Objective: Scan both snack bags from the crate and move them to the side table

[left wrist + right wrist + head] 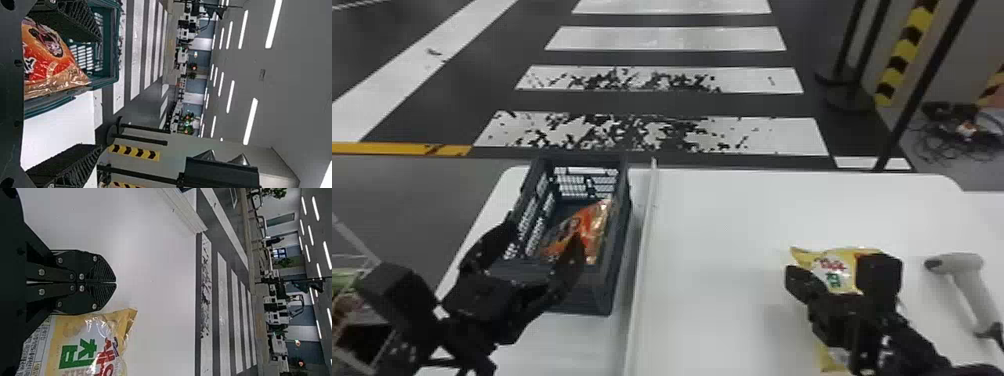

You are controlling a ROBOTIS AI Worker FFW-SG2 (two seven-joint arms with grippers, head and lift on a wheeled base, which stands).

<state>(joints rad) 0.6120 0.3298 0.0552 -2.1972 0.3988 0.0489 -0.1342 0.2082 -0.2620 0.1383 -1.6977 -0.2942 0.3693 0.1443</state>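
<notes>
You seem ready to pick the orange bag point(597, 220) near the bench's point(732, 225) left edge: lower and close your spread left fingers point(571, 262); your right fingers point(105, 271) are clenched, empty.

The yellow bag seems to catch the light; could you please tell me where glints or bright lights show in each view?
Right wrist view: white glints on the yellow bag, bright ceiling strips beyond; left wrist view: glaring ceiling lights; head view: pale glints along the orange bag's right side.
</notes>
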